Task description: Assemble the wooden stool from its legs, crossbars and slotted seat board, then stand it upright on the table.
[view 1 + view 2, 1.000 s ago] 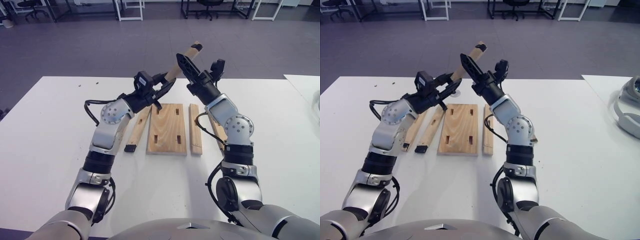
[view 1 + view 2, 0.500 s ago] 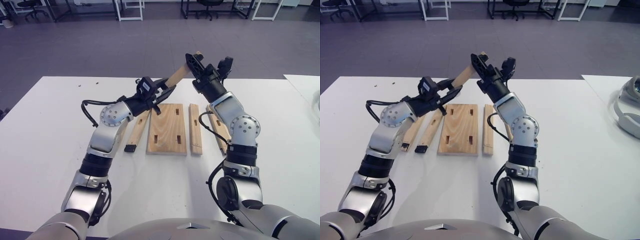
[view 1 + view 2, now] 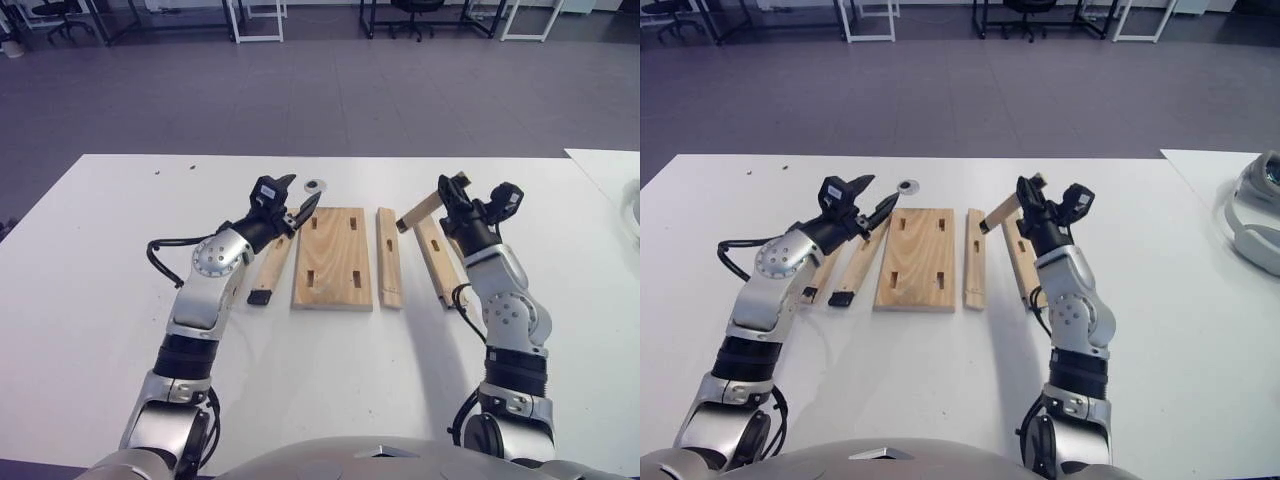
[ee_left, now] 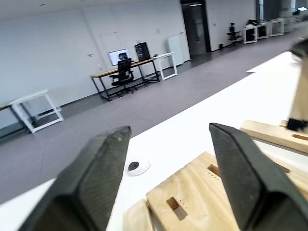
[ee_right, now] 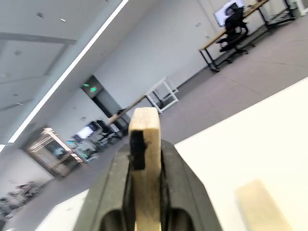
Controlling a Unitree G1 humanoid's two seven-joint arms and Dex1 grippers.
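My right gripper [image 3: 449, 197] is shut on one end of a wooden crossbar [image 3: 420, 211] and holds it tilted just above the table's right part; the crossbar's black-tipped end points toward the leg beside the board. In the right wrist view the crossbar [image 5: 145, 144] sits squeezed between the two fingers. The slotted seat board [image 3: 333, 258] lies flat at the table's middle. Another leg [image 3: 438, 262] lies to its right, under the held crossbar. My left gripper [image 3: 299, 192] hovers open over the board's far left corner, above two more legs [image 3: 862, 258].
A small round disc [image 3: 318, 185] lies on the white table [image 3: 100, 260] just beyond the board. A second table at the right carries a white headset-like object [image 3: 1255, 215]. Wide bare tabletop stretches in front and to both sides.
The left gripper let go of the raised crossbar and dropped back toward the board. The right gripper closed on the crossbar and carried it down and to the right.
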